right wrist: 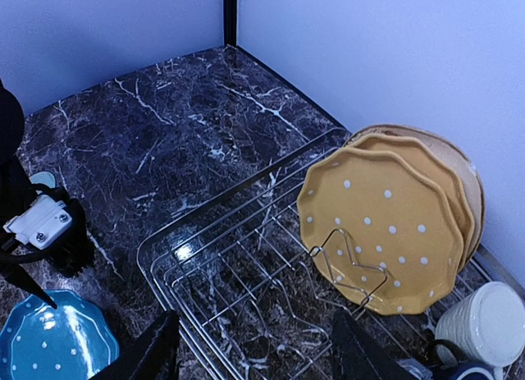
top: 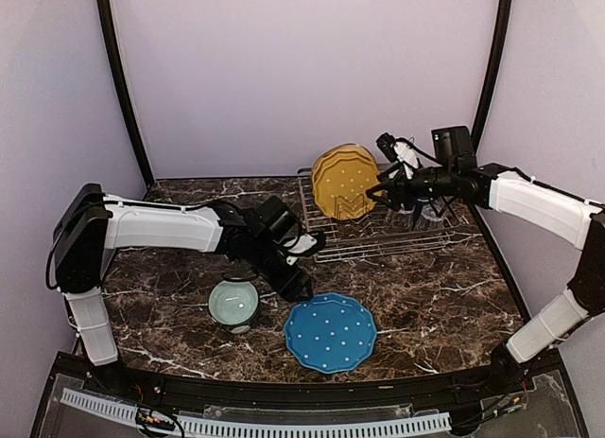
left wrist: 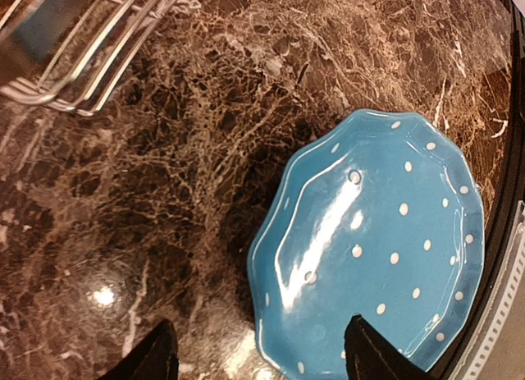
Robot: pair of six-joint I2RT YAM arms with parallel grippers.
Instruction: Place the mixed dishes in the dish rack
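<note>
Marble table (top: pixel 444 296): blue plate (left wrist: pixel 369 240) edge btwn open L jaws; R jaws open over rack (right wrist: pixel 215 269).

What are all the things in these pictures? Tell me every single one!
rack: one, silver wire, back right of the table.
yellow plates: two, yellow with white dots, standing in the rack.
third plate: one, only its tan rim shows, behind the yellow plates.
mug: one, cream, in the rack beside the plates.
blue plate: one, blue with white dots, flat on the table near the front.
bowl: one, pale green, left of the blue plate.
table: one, dark marble.
left gripper: one, black, open over the blue plate's rim.
right gripper: one, black, open above the rack.
</note>
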